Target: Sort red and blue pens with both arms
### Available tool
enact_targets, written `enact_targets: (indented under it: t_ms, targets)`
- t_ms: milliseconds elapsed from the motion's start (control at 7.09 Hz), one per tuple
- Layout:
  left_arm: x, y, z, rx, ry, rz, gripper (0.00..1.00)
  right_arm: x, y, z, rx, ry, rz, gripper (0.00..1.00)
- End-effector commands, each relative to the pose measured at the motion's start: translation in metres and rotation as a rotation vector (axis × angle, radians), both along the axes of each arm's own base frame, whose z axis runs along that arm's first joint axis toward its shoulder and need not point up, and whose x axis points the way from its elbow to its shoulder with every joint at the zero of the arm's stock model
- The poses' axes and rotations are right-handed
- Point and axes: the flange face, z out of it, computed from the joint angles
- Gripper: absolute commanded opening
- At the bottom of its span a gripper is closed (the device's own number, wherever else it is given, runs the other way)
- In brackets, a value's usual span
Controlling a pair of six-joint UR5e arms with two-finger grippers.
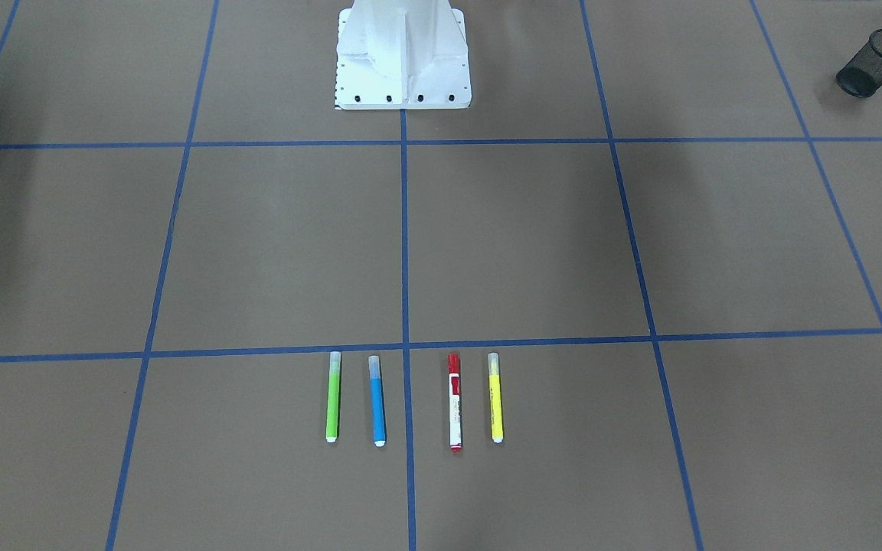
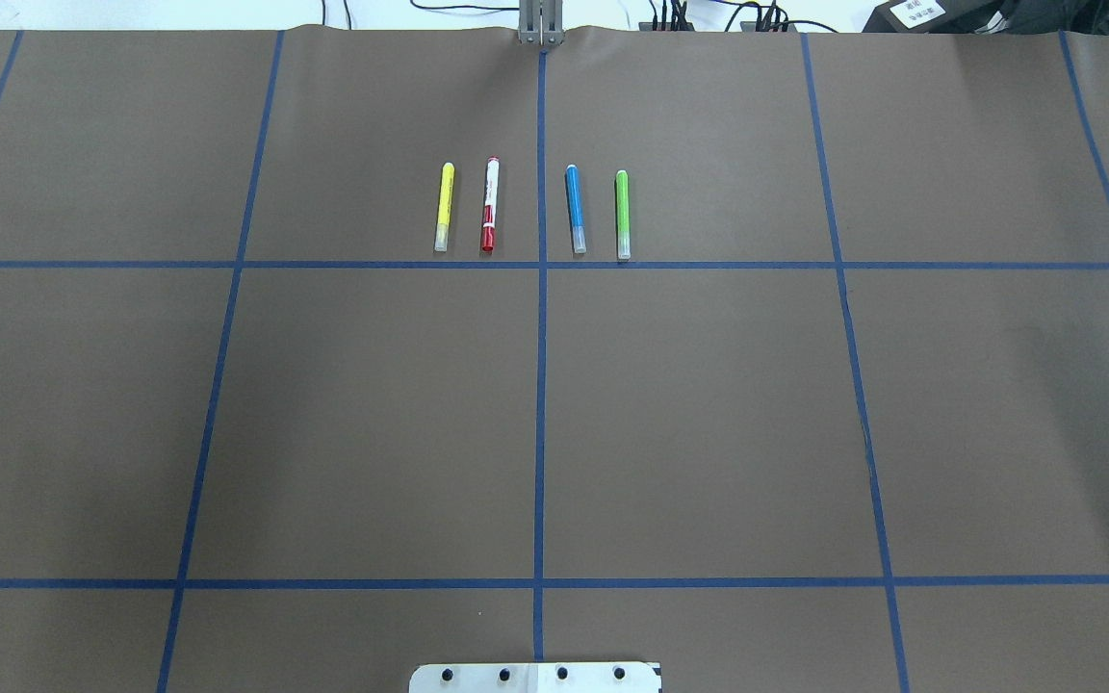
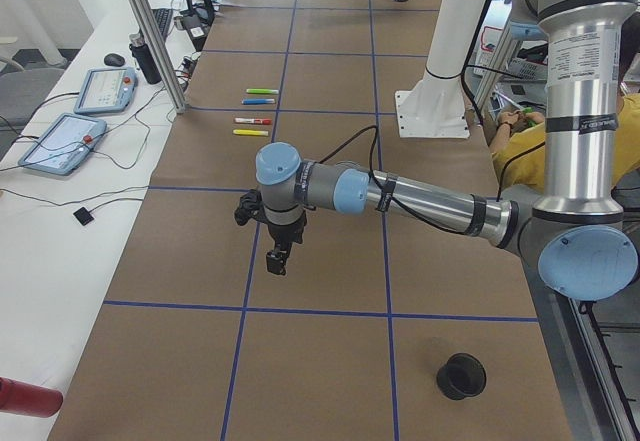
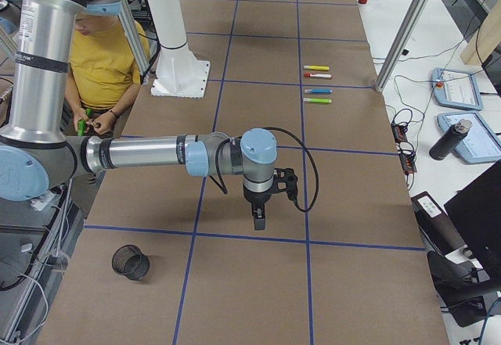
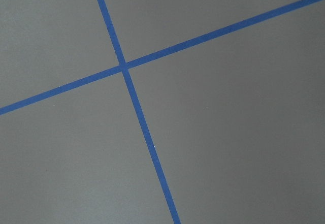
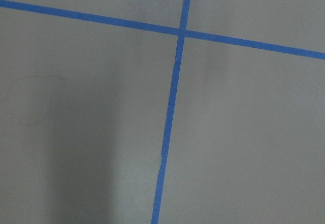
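Nothing has been picked up yet. Four pens lie in a neat row on the desk [image 2: 372, 414], well out in front of the white pedestal [image 1: 403, 61], all parallel and with their caps towards it. The red pen [image 2: 489, 204] lies just to the pedestal's left of the tape line running out from its foot, and the blue pen [image 2: 575, 209] lies just to the right of it. A yellow marker [image 2: 443, 207] lies just beside the red pen on its outer side, and a green marker [image 2: 622, 214] flanks the blue pen the same way.

The left tool [image 3: 277, 261] hangs pointing down, far out to the pedestal's left and well apart from the pens. The right tool [image 4: 259, 216] mirrors it on the other side. From these side views I cannot tell whether either tool is spread or closed, and the wrist cameras show only brown paper and blue tape.

I'd say the step is the reach. The sensible split looks like the left arm for red and the right arm for blue, since each pen lies on that arm's side of the pedestal. Each tool should come straight down over mid-barrel with its fingers across the pen. The spread should be kept modest so the outer finger drops between the pen and its neighbour without nudging it. The two targets are near each other, so I'd stagger the descents. A mesh cup [image 3: 461, 376] far to the pedestal's left and another [image 4: 130, 261] far to its right look like the likely destinations.
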Motion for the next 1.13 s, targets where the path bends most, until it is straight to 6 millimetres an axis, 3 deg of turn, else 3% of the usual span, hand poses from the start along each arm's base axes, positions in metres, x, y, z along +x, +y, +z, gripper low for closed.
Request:
enact_targets:
  t_ms: [0,282,423,565,706,847,988]
  targets:
    - [0.002,0.0,-0.008,0.018,0.006,0.005,1.0,0.0,-0.001,-0.002,0.009,0.0,-0.003,1.0]
    - [0.004,0.0,-0.023,0.044,0.014,0.003,1.0,-0.002,-0.003,-0.033,0.086,-0.03,-0.006,1.0]
    - [0.014,-0.007,-0.033,0.067,0.019,0.021,1.0,-0.005,-0.005,-0.038,0.132,-0.066,-0.009,1.0]
    - [0.033,-0.027,-0.062,0.126,0.032,0.052,1.0,-0.005,-0.01,-0.04,0.209,-0.075,-0.006,1.0]
    - [0.046,-0.042,-0.085,0.18,0.044,0.071,1.0,-0.005,-0.014,-0.02,0.251,-0.075,-0.005,1.0]
    - [0.068,-0.062,-0.117,0.271,0.073,0.102,1.0,-0.008,-0.048,-0.017,0.331,-0.086,-0.007,1.0]
    - [0.104,-0.103,-0.157,0.405,0.114,0.141,1.0,-0.011,-0.063,-0.018,0.369,-0.099,-0.01,1.0]
